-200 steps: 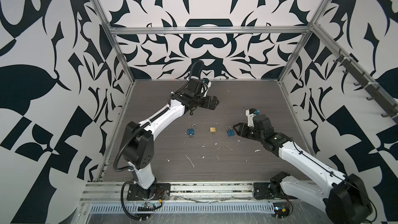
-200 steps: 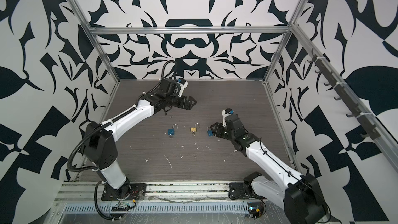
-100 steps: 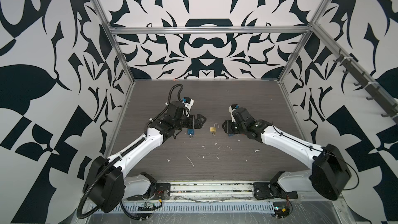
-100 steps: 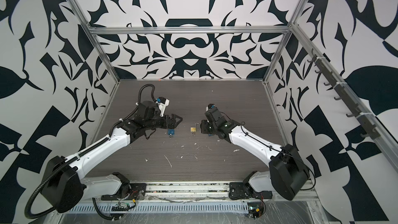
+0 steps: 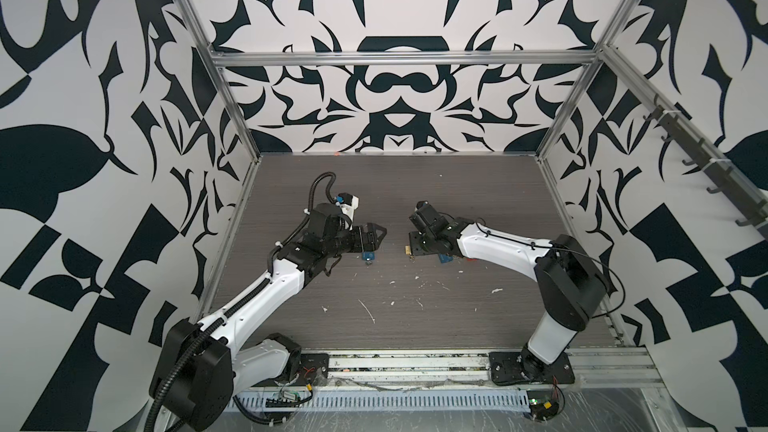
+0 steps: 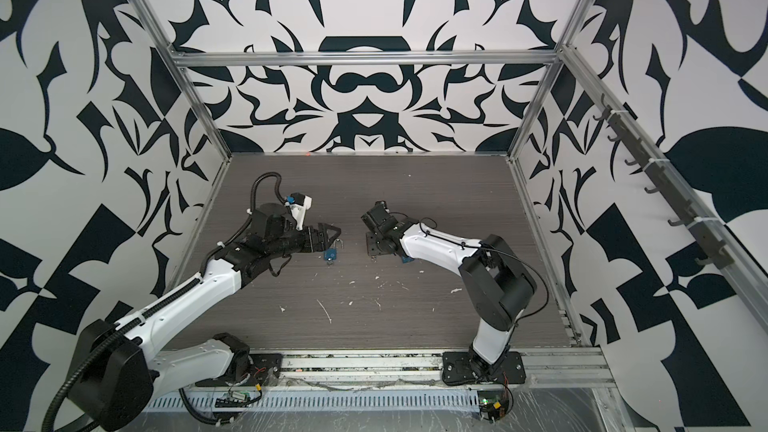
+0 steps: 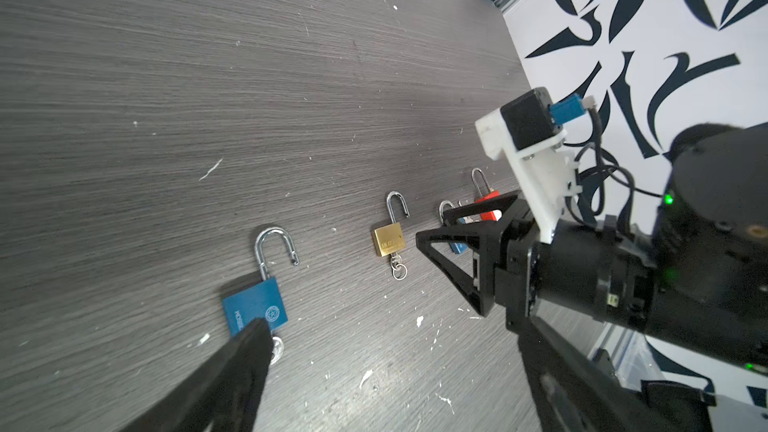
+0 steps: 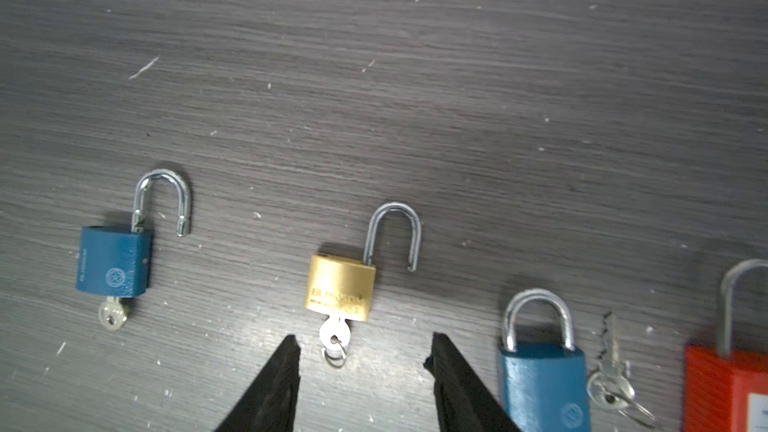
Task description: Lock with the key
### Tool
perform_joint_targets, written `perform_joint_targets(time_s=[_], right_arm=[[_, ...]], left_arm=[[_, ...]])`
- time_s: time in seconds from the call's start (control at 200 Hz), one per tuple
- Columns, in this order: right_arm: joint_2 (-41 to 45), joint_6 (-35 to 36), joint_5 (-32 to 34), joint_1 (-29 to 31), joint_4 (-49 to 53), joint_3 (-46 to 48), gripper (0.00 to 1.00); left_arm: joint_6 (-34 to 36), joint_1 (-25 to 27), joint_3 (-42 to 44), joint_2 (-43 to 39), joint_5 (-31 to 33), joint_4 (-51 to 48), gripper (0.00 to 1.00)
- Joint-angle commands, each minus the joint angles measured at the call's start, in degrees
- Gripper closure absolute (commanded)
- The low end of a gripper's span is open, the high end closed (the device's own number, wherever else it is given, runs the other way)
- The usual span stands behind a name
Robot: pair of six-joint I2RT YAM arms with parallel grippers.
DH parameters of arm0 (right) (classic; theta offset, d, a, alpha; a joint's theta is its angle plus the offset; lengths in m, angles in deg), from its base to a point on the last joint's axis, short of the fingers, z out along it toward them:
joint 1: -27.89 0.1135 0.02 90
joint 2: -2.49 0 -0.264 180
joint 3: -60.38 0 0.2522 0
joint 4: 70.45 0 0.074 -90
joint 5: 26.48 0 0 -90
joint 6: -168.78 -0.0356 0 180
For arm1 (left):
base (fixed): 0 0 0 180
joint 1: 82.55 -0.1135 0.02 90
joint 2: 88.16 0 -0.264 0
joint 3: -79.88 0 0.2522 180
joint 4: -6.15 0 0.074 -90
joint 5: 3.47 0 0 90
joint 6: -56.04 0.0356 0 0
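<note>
While both arms reach over the table (image 5: 478, 184), they partly hide the locks in both top views.
Cut off in the right wrist view: red padlock (image 8: 725, 392). The brass padlock (image 8: 340, 288) lies flat, shackle open, key (image 8: 334, 333) in its base; right gripper (image 8: 362, 344) fingers partly apart, flanking that key, empty. The left gripper (image 5: 374, 238) gapes wide, empty, over the blue padlock (image 7: 254, 310).

Lying flat in a row, blue padlock (image 8: 112, 261) with shackle standing open, key (image 8: 112, 317) sitting in its keyhole, brass padlock (image 8: 340, 288) lying likewise open, ringed key (image 8: 334, 334) sitting in it, second blue padlock (image 8: 544, 384) resting shut, loose key (image 8: 611, 367) lying beside it, red padlock (image 8: 723, 392) ending the row.
</note>
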Motion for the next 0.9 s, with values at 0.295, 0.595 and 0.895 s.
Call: perform_joint_targets(time_s=[0.295,0.595,0.895], right_arm=[[-7.94,-0.47,2.5,1.84,3.75,-7.34,0.45],[-9.91,-0.33,5.12,2.06,4.39,-7.85,0.45],[-10.69,-0.16,3.82,2.06,4.1,-7.86,0.47]], left_arm=[[-2.07,-7.49,4.25,-1.3,-9.07,3.93,0.04],[-2.18,-7.98,5.02,-0.28,-9.64,5.0,0.04],[-2.3,-7.98,4.35,0.85,-10.38,5.02,0.04]])
